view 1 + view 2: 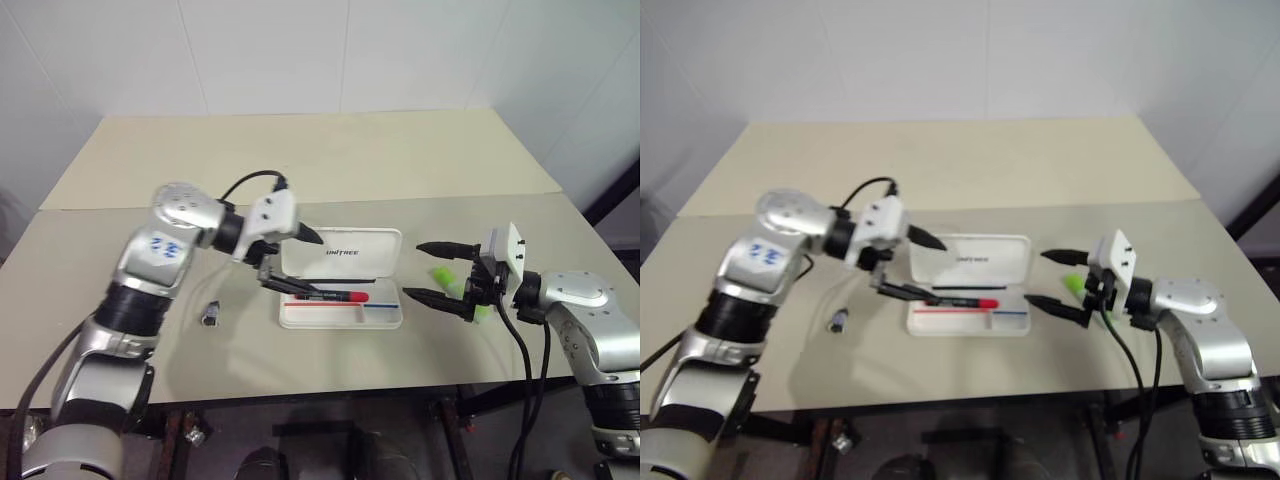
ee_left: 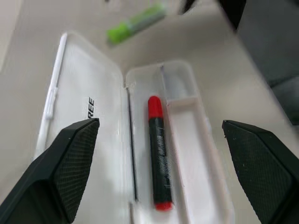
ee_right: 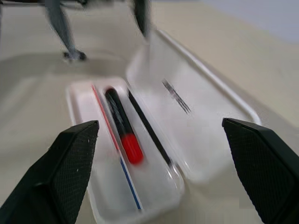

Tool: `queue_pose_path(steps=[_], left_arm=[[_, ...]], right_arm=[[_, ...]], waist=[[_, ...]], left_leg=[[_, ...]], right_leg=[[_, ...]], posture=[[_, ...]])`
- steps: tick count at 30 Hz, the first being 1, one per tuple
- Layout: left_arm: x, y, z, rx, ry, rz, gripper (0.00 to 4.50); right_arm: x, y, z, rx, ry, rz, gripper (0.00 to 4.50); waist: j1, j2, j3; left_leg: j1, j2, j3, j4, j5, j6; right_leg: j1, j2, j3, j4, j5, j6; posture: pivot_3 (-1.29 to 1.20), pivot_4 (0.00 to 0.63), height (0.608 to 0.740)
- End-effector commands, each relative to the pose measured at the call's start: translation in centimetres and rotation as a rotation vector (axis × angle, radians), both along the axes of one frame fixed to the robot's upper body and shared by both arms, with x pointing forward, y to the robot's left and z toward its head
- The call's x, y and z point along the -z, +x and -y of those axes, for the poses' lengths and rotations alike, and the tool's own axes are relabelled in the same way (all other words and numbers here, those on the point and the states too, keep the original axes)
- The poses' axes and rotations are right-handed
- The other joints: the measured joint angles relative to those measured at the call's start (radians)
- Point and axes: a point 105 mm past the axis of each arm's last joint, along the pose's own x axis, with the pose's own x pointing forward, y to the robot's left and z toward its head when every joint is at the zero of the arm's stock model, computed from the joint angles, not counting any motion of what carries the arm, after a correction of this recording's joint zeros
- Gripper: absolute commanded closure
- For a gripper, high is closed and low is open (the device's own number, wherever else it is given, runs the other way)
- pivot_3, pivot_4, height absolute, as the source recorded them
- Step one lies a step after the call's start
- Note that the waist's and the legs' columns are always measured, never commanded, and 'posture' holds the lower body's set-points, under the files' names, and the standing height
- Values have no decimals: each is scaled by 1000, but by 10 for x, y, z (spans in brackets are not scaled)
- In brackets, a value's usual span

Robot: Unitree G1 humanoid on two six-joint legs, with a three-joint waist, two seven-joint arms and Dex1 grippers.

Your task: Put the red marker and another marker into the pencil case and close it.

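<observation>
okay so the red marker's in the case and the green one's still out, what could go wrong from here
1. The green marker lies on the table beside the open right gripper; a sloppy close might roll it away.
2. The open left gripper hangs over the pencil case; it could knock the raised lid or crowd the right arm.
3. The red marker may block the lid if it shifts.

A beige tabletop (image 1: 330, 160) is stretching toward plain white walls (image 1: 300, 50), a seam running across its width; a dark gap is showing at the far right corner, and dark floor is lying below the near edge
</observation>
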Motion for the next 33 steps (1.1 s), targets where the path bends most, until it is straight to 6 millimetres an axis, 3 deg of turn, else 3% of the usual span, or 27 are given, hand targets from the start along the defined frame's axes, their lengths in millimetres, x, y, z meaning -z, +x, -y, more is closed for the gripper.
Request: queue_pose_path(steps=[1,7,13,27,33], left_arm=[[-22,-18,-24,28,-11,20,23],[-41,-22,-58,-57,22,32,23],[-52,-19,-78,-132,14,69,23],[-37,-23,-80,-138,12,59,23],[-30,-25,-82,-147,20,58,23]], right_arm=[[1,11,25,136,-105,-64,0],[14,22,64,336,-230,-197,0],[25,21,84,458,-293,-312,0],[26,11,88,573,-423,-444,0],[29,7,77,566,-426,-495,0]], waist=[[0,0,0],[2,0,0],[0,0,0],[0,0,0],[0,0,0]], left_leg=[[0,0,0,0,0,0],[0,0,1,0,0,0],[0,0,1,0,0,0],[0,0,1,-1,0,0],[-1,0,1,-1,-1,0]], right_leg=[[0,0,0,0,0,0],[0,0,0,0,0,-1],[0,0,0,-1,-1,0],[-1,0,1,-1,-1,0],[-2,0,1,-1,-1,0]], posture=[[0,150,740],[0,150,740],[0,150,740],[0,150,740],[0,150,740]])
